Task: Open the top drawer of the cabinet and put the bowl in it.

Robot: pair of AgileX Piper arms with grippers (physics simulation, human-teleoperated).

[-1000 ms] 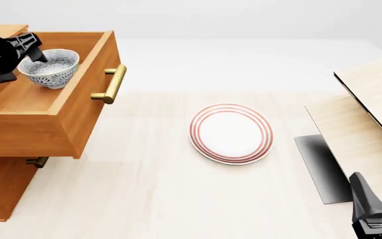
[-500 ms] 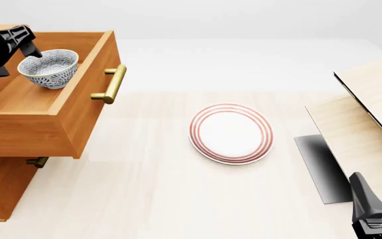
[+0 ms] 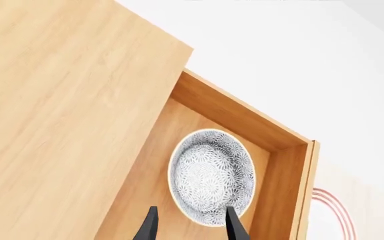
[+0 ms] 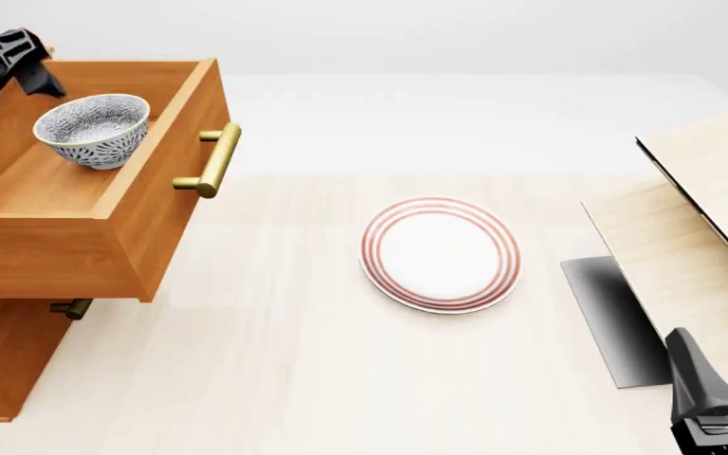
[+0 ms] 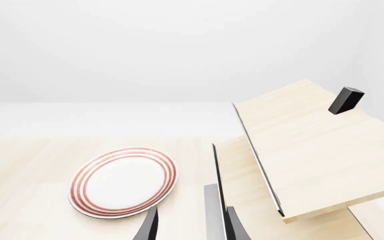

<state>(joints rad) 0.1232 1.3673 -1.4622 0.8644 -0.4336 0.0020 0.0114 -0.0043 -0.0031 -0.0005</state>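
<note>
The cabinet (image 4: 4, 355) stands at the table's left edge with its top drawer (image 4: 73, 251) pulled out. The speckled blue-grey bowl (image 4: 92, 130) rests upright on the drawer floor, near the drawer front. My left gripper (image 4: 16, 95) hovers open above and behind the bowl, not touching it. In the left wrist view the bowl (image 3: 212, 177) lies below the open left gripper (image 3: 190, 230). My right gripper (image 5: 192, 227) is open and holds nothing. It sits low at the near right corner of the table (image 4: 718, 408).
A white plate with red rings (image 4: 440, 253) lies mid-table. Pale wood boards (image 4: 700, 218) lean at the right, over a dark grey base (image 4: 610, 318). The drawer's brass handle (image 4: 212, 161) juts toward the plate. A lower drawer's handle (image 4: 71, 308) shows under the open drawer.
My left gripper has risen up and back away from the bowl's rim. The bowl stays put in the drawer. The right arm has not moved.
</note>
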